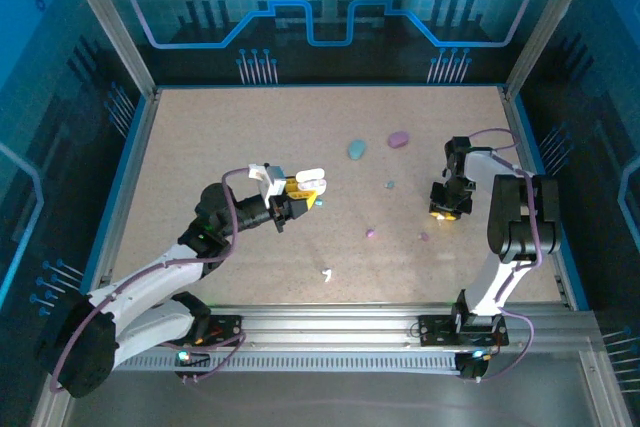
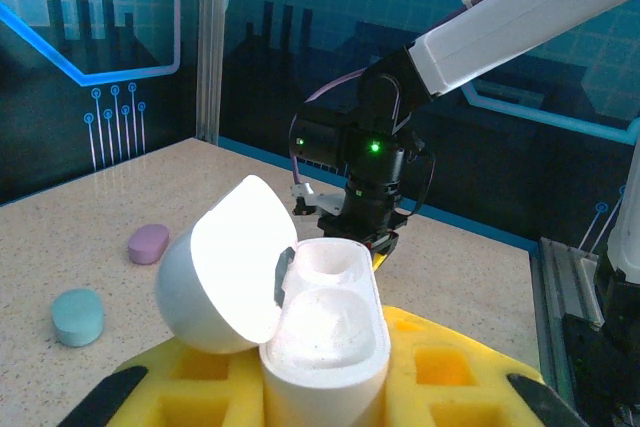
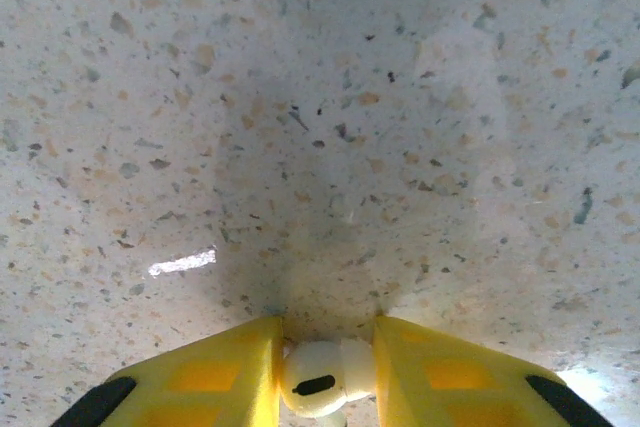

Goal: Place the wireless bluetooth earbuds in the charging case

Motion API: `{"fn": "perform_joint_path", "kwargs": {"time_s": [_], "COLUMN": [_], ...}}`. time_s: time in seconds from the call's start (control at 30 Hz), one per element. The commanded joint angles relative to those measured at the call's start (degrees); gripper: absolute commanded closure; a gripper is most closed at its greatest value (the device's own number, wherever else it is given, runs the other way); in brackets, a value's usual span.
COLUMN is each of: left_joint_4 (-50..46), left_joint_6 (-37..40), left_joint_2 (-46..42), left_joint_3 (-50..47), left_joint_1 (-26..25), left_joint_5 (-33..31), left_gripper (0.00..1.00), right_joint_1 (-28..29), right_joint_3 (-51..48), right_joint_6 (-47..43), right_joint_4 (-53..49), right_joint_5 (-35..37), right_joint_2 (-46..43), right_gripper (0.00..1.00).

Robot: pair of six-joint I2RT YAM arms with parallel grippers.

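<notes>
Left hand (image 1: 288, 205): clenched on the white charging case (image 2: 325, 347), which is held with its lid open.
Right hand (image 1: 447, 209): closed on a white earbud (image 3: 318, 379), held close over the worktop (image 1: 250, 137).
Second white earbud (image 1: 326, 273): laid near the front edge.
Teal case (image 1: 357, 149), purple case (image 1: 398, 138): set at the far side.

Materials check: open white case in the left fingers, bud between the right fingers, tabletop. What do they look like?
White case: looks like moulded plastic, smooth satin shell, bright sheen on the open lid.
White earbud: likely glossy hard plastic, one dark oval slot.
Tabletop: speckled stone-look surface, probably laminate or composite; a sharp glint suggests a semi-gloss finish.
</notes>
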Motion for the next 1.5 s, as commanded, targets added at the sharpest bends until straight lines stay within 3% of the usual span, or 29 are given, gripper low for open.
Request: {"fn": "perform_joint_path", "kwargs": {"time_s": [0.0, 0.17, 0.37, 0.6, 0.93, 1.13, 1.47], "left_joint_4": [1.9, 1.9, 4.4, 12.3, 10.9, 8.3, 6.9], "left_joint_6": [-0.2, -0.4, -1.8, -5.1, -3.5, -0.9, 0.3], "left_joint_2": [0.5, 2.5, 7.4, 14.2, 12.4, 10.0, 8.0], "left_joint_3": [0.9, 1.6, 3.2, 4.2, 3.5, 2.8, 2.1], "left_joint_1": [-0.5, -0.8, -4.0, -7.1, -7.5, -7.5, -7.5], "left_joint_5": [0.2, -1.1, -6.8, -10.2, -12.2, -13.2, -13.4], "left_gripper": [0.79, 0.79, 0.80, 0.80, 0.79, 0.78, 0.77], "right_joint_1": [0.4, 2.5, 6.3, 10.3, 10.9, 14.2, 18.9], "right_joint_3": [-1.4, -1.5, -1.1, 0.2, 4.4, 2.8, 1.6], "right_joint_6": [0.4, 0.0, 2.7, 5.3, 2.6, 2.3, 1.4], "right_joint_4": [-0.2, 1.1, 5.7, 9.3, -3.8, -9.1, -9.4], "right_joint_5": [-3.2, -5.7, -9.9, -7.7, -15.8, -19.1, -23.6], "right_joint_2": [-2.8, -10.3, -22.3, -31.6, -25.7, -21.1, -9.3], "right_gripper": [0.69, 0.68, 0.69, 0.69, 0.70, 0.71, 0.71]}}
